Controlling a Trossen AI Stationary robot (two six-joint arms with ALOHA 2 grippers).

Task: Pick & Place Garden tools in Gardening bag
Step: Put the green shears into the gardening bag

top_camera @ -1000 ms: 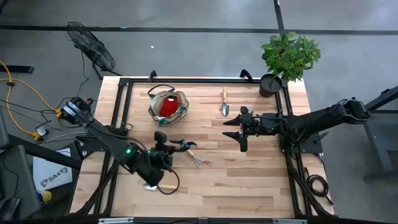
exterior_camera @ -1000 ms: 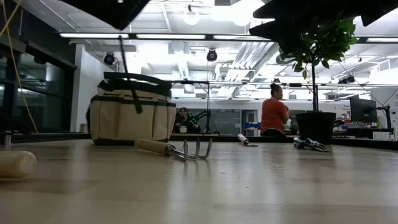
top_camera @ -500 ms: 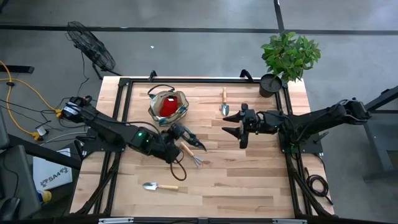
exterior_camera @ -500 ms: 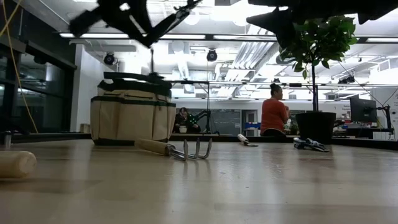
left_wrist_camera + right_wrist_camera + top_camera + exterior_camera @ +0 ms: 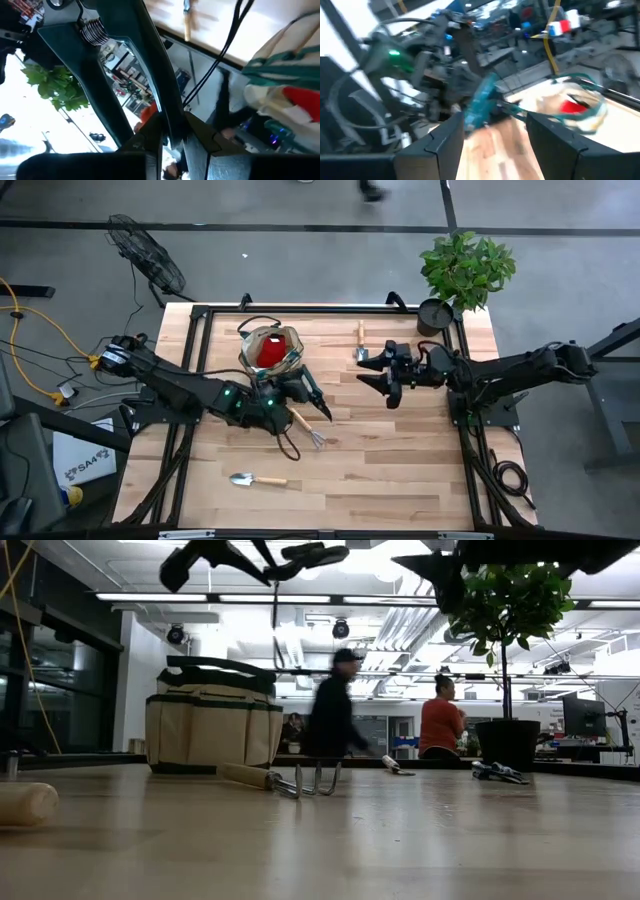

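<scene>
While the left tool (image 5: pixel 300 392) is clenched on a pair of pruning shears (image 5: pixel 318 404) and hangs above the counter (image 5: pixel 400 470) just on the near side of the bag (image 5: pixel 270 349), we judge the step in hand is carrying the shears over and dropping them in. The bag sits toward the far left of the counter with a red cloth-like thing (image 5: pixel 272 352) already inside. We would hold the shears out mid-counter, and release only once the right tool has closed on them. The rake (image 5: pixel 308 430) lies just below the shears; a trowel (image 5: pixel 245 479) rests near the front left, another (image 5: pixel 361 345) toward the far edge. The right tool (image 5: pixel 383 376), jaws spread and holding nothing, waits mid-counter right.
</scene>
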